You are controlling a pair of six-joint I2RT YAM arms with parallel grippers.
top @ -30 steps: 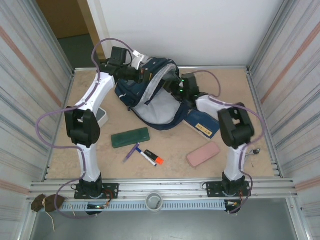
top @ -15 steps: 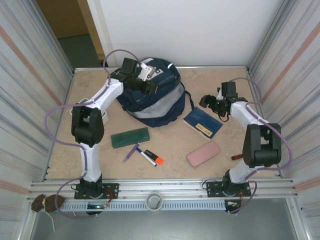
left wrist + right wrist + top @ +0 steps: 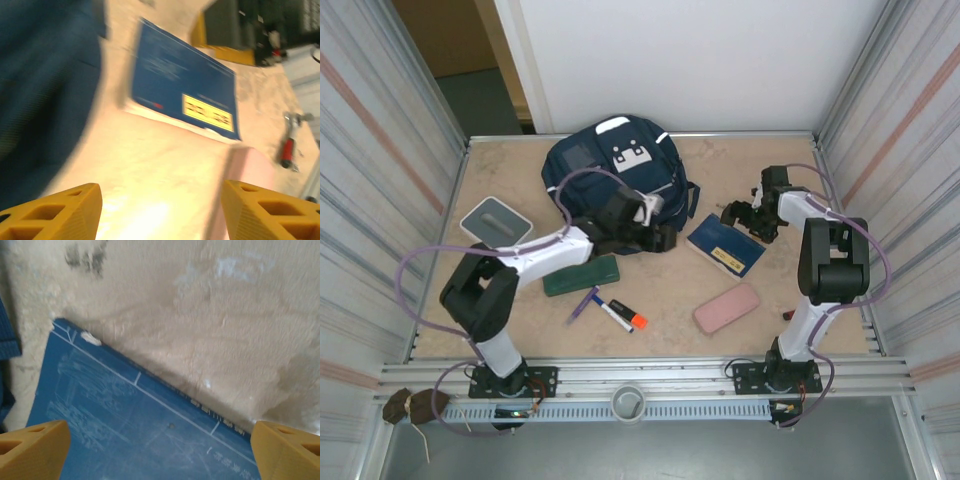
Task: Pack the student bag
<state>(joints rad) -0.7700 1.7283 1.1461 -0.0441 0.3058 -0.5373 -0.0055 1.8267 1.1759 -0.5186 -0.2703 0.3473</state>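
Observation:
The student bag (image 3: 610, 175), a navy backpack with white patches, lies flat at the back middle of the table. My left gripper (image 3: 656, 236) hangs at the bag's near right edge, open, with nothing but bare table between its yellow fingers (image 3: 50, 215). In the left wrist view the bag (image 3: 45, 90) is a blurred dark mass on the left. My right gripper (image 3: 744, 219) hovers over the far edge of a blue booklet (image 3: 725, 246), open and empty. The right wrist view looks straight down on the booklet (image 3: 135, 430), between the fingers (image 3: 287, 450).
A green case (image 3: 582, 275), a blue pen (image 3: 584, 304) and an orange-capped marker (image 3: 624, 316) lie in front of the bag. A pink case (image 3: 727, 307) sits near right, a grey-white flat device (image 3: 495, 220) at left, and a small red tool (image 3: 287, 150) by the right wall.
Both grippers have let go of the bag and opened. The left arm swung down to the bag's near right edge, the right arm moved over the booklet. The bag now lies flat.

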